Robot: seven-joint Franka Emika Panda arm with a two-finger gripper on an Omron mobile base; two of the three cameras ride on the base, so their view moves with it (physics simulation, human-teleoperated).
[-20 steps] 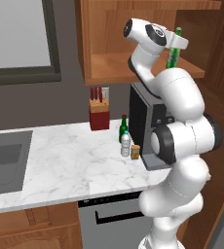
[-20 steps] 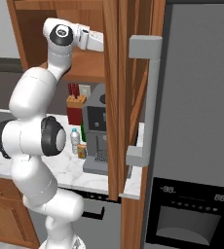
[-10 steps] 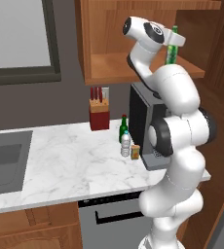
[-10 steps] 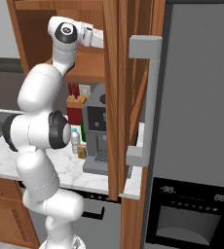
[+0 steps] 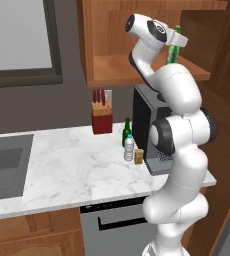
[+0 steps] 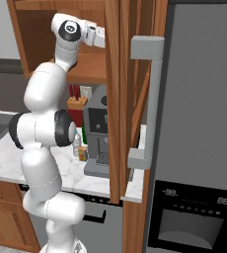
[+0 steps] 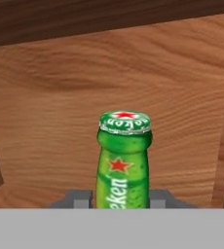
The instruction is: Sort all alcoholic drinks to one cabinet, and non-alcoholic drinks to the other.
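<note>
While the pincer holds the green bottle tight by its neck, the bottle is up in the cabinet. Glass is hard, slippery and can break. Gripping lower looks safer.

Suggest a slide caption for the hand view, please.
End effector shut on a bright green beer bottle before the cabinet's wooden back.

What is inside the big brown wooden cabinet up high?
A bright green glass beer bottle stands over the wide brown wooden cabinet's shelf, clamped in the gripper. The white arm covers part of the shelf, so anything there stays hidden.
</note>
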